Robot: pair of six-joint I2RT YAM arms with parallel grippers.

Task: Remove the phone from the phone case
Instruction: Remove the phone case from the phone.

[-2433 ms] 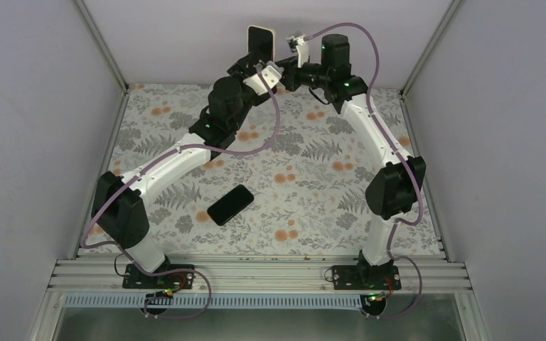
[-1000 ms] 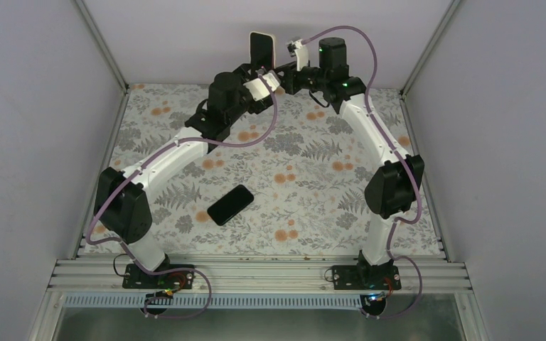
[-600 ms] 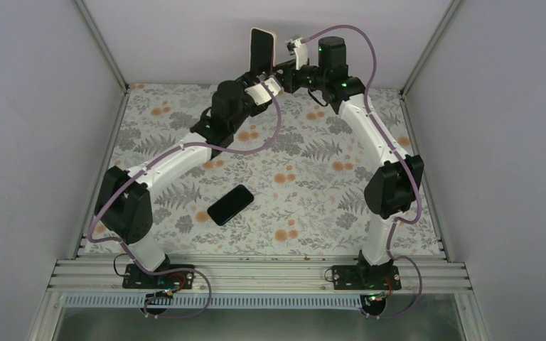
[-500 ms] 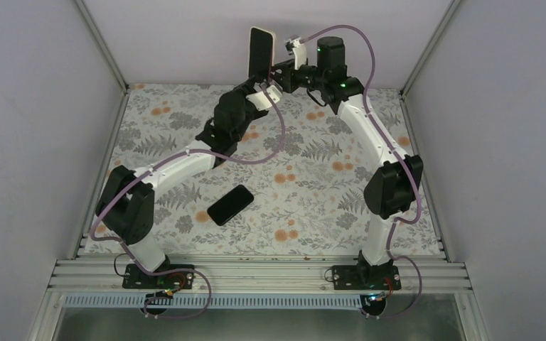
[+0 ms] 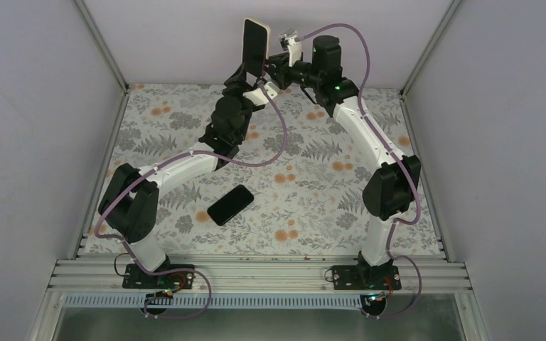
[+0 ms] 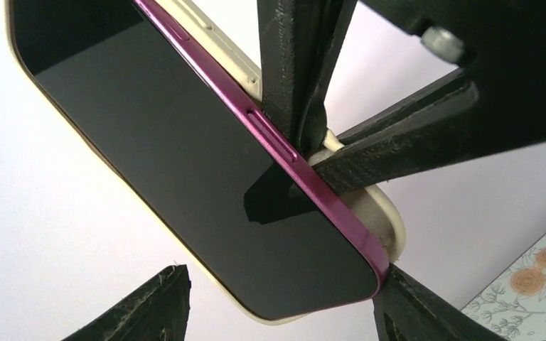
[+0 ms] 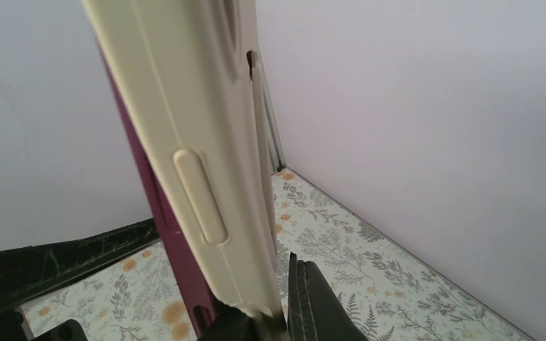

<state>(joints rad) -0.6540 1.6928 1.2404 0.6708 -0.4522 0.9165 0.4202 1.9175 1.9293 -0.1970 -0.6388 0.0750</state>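
Note:
A phone (image 6: 185,156) with a dark screen and a magenta rim (image 7: 158,206) sits in a cream case (image 7: 206,142), its rim partly out of the case along one side. The pair is held upright high at the back of the table (image 5: 254,42). My right gripper (image 7: 274,316) is shut on the case's edge, and it also shows in the top view (image 5: 270,62). My left gripper (image 6: 284,312) is open below the phone's lower end, with its right fingertip (image 6: 416,312) against the phone's corner. It also shows in the top view (image 5: 250,71).
A second dark phone (image 5: 229,204) lies flat on the floral table (image 5: 313,192), near the front and left of the middle. Grey walls close in the back and both sides, with the back wall right behind the held phone.
My left gripper has closed a little and now stands part open under the phone's lower end, as the left arm swung in. My right gripper has carried the cased phone slightly up and left.

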